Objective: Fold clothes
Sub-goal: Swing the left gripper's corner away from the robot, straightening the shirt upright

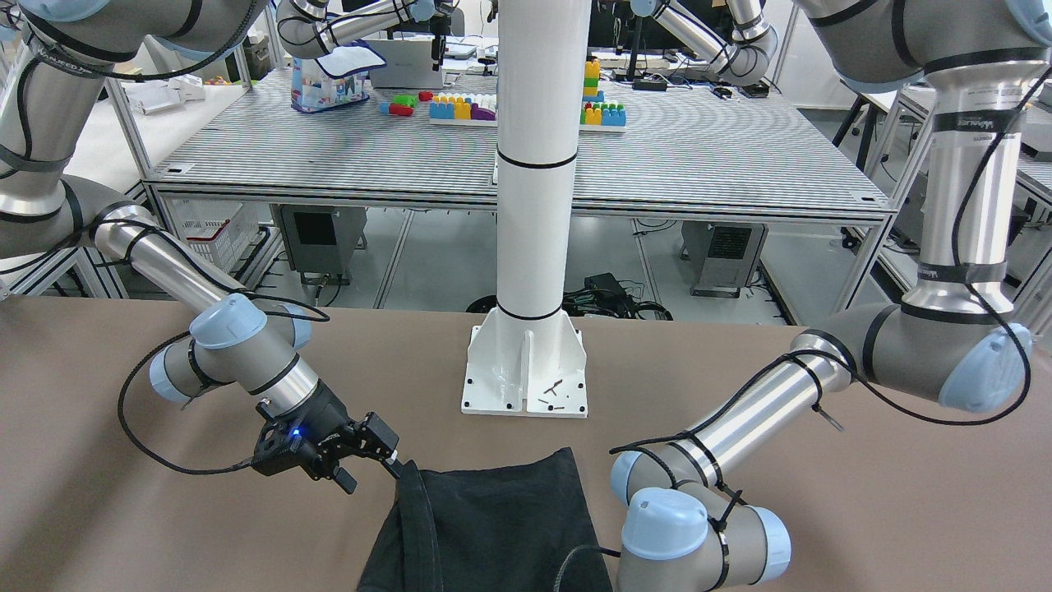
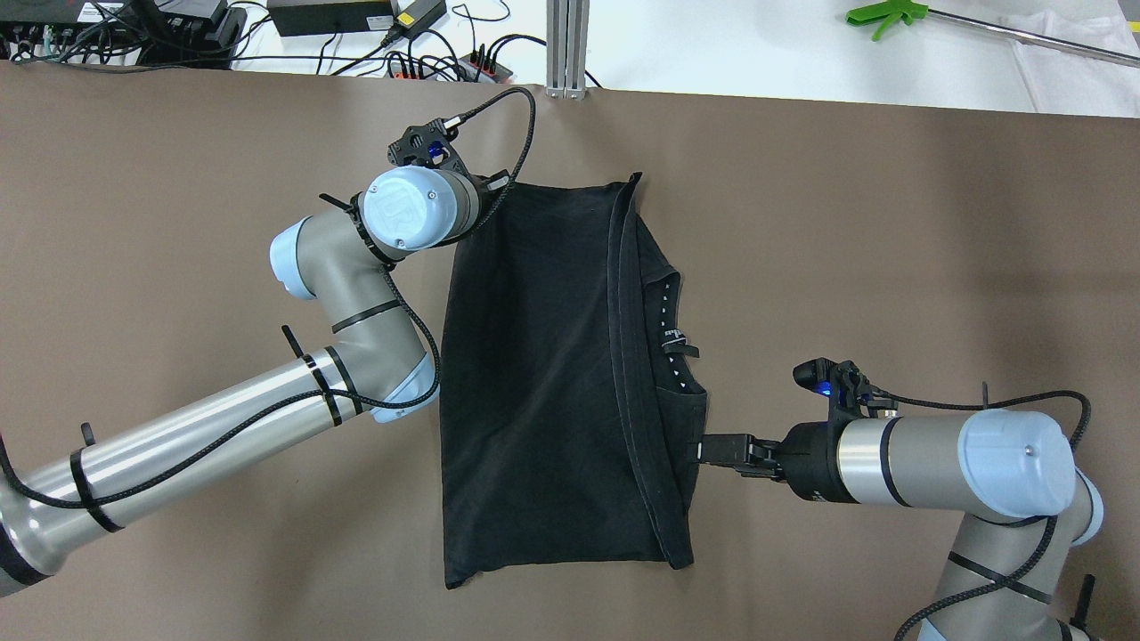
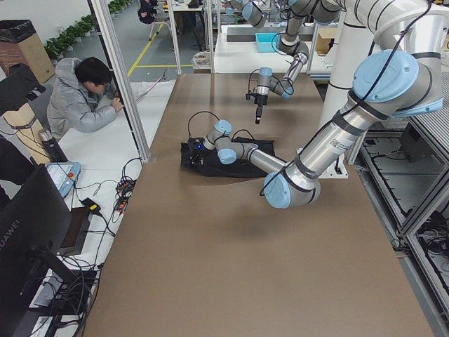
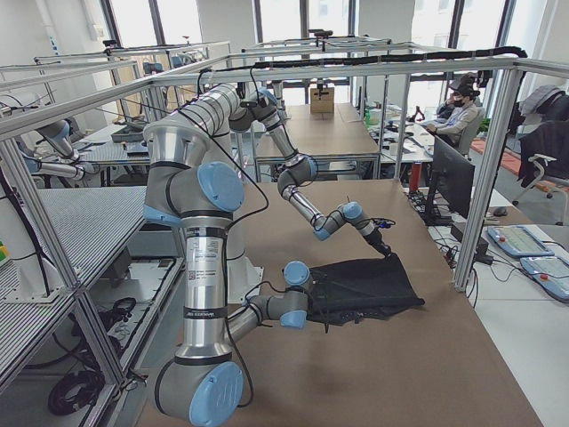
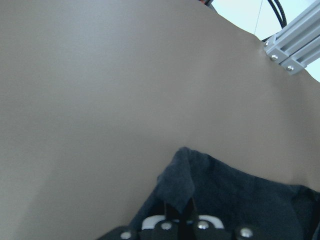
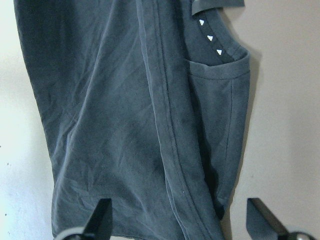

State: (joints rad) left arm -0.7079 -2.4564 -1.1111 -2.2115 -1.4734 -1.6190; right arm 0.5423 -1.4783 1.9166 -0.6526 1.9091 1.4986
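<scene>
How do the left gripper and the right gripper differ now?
The left gripper has its jaws shut on a corner of the black garment; the right gripper has its jaws open. The left gripper is at the far corner, the right gripper at a side edge. Both are at the garment's border.

Left arm (image 2: 223,418): bent at the elbow, with the wrist carried above the hand.
Left gripper (image 5: 181,216): fingers pressed together on a corner of the black garment (image 5: 175,175).
Right arm (image 2: 926,463): forearm sloping down towards the hand.
Right gripper (image 2: 705,448): fingers (image 6: 101,215) spread wide, tips brought to the garment's edge.
</scene>
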